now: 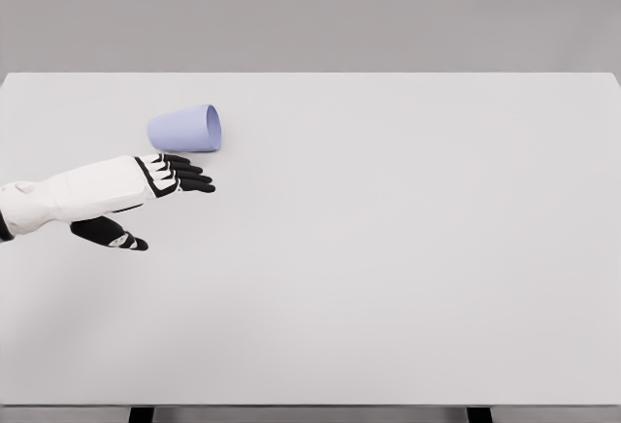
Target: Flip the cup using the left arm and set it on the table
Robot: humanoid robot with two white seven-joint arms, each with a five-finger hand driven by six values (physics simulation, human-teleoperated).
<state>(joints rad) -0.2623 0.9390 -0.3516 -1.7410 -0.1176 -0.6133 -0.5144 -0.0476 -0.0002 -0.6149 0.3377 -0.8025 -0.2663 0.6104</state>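
Reaching in from the left edge of the frame, the left hand (160, 185) hangs over the table (388, 268) with its black fingers (189, 175) stretched out flat and its thumb (112, 236) spread below, holding nothing. Just above the fingertips, in the upper left of the frame, the cup (184, 129) lies on its side on the white tabletop. It is a plain pale lavender tumbler without a handle, its wider rim end turned to the right and its narrower base to the left. Hand and cup are close but apart.
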